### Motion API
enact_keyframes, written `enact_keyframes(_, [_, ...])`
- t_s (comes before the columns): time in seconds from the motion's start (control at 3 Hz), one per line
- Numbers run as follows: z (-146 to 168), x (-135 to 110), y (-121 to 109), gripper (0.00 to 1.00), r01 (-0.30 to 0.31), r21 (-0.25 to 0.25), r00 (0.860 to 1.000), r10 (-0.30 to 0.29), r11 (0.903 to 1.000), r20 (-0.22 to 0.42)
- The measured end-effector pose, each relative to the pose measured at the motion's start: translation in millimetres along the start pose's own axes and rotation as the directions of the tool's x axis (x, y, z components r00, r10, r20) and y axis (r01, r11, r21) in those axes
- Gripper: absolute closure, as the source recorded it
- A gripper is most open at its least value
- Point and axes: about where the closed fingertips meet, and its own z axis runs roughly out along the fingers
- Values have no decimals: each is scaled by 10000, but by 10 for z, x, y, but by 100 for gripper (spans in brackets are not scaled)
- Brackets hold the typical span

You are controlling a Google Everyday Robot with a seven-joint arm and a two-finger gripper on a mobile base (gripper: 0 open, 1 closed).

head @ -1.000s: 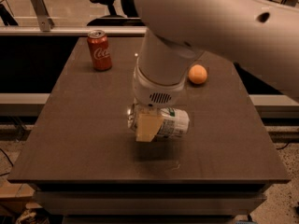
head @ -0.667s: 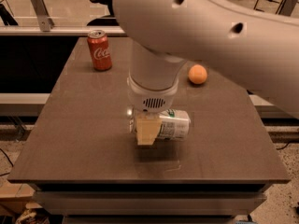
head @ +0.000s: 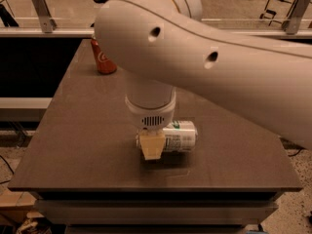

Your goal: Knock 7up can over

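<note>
With my arm (head: 219,67) swung farther across the view in the past second, the 7up can (head: 179,136) stays on its side near the counter's (head: 73,145) middle, my jaws at its left end, shut, and the knock-over looks done.

Setting: robot test lab or workshop, not a home.
Bench: dark slab table (head: 73,145) on a stepped base, standing alone.
Barrier: metal rail (head: 48,31) with upright brackets, behind the table.
Floor: bare and pale beyond the rail; wooden frame (head: 274,1) at far right, kind unclear.
Machine: large white robot arm (head: 219,67) over the table; gripper (head: 152,147) low at mid-table, at the end of a 7up can (head: 181,136) lying on its side.
Props: red can (head: 103,62) upright near the far corner.
</note>
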Motion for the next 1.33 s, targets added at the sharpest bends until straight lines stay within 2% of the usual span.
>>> enact_keyframes(0.67, [227, -62, 17, 100, 121, -82, 9996, -119, 9999, 252])
enact_keyframes(1.0, [218, -65, 19, 82, 130, -67, 9996, -128, 9999, 244])
enact_keyframes(1.33, [215, -69, 21, 57, 140, -52, 9996, -139, 9999, 245])
